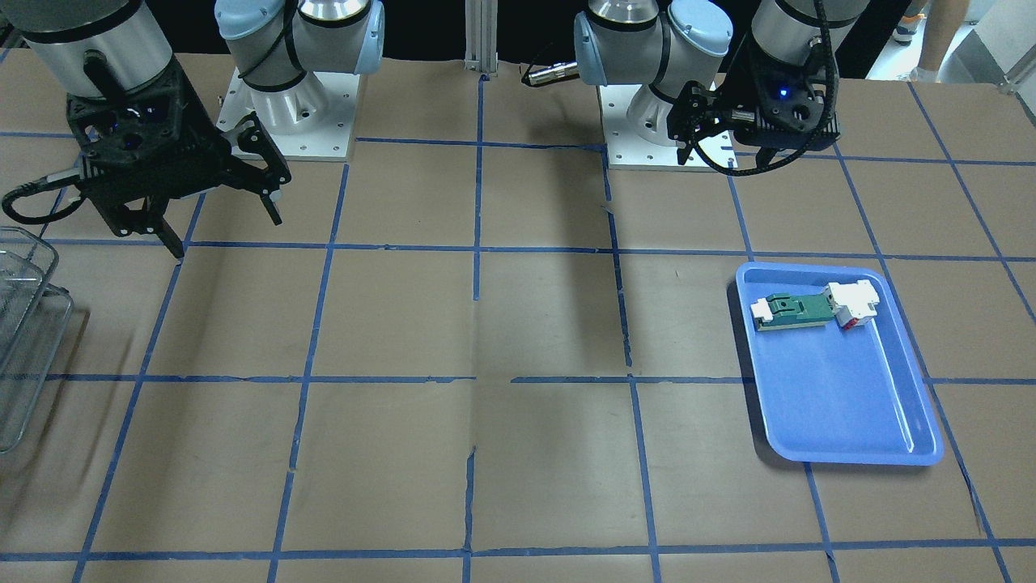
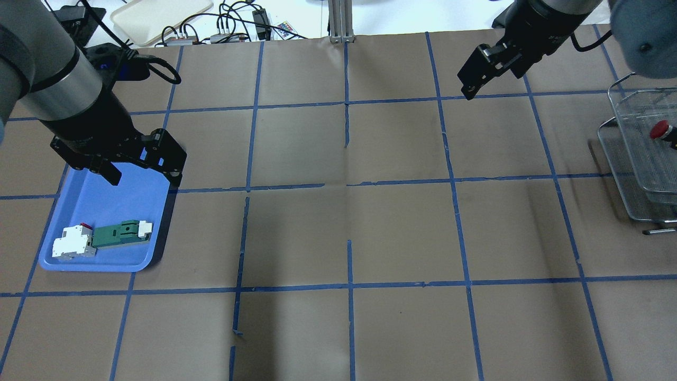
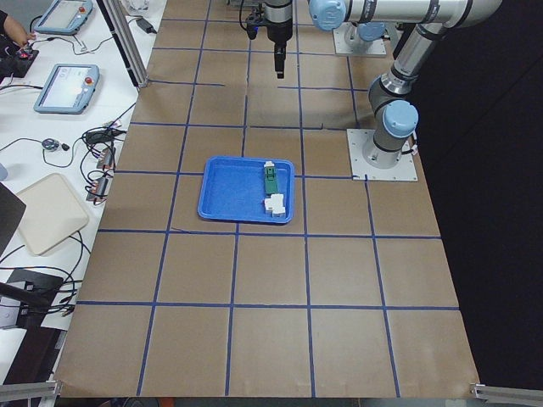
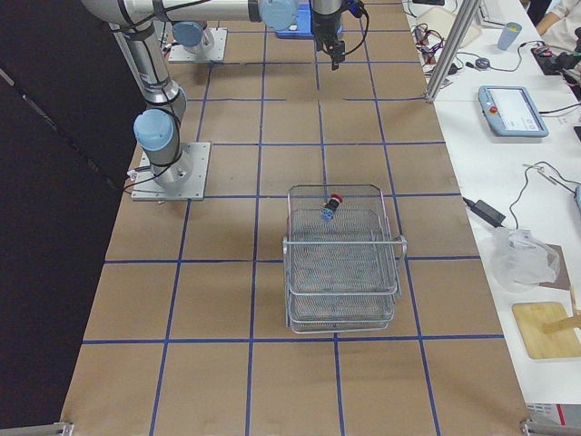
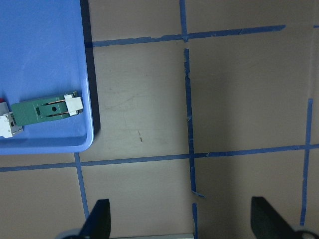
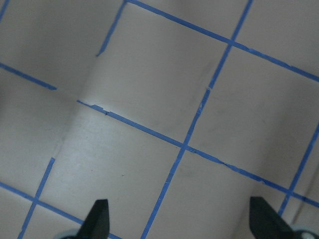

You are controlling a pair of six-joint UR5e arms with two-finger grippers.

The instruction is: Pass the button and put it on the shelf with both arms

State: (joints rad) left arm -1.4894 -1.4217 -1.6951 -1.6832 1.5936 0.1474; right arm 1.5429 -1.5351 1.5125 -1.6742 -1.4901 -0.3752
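- Button: lies on its side on the top tier of the shelf, near the tier's end that faces the table's middle; nothing grips it.
- Shelf: wire mesh, on the table's right end.
- Right gripper: above the table, apart from the shelf, fingers spread wide, empty.
- Left gripper: above the table, beside the tray, fingers spread wide, empty.
- Tray: blue, on the table's left end; holds a green part touching a white block.
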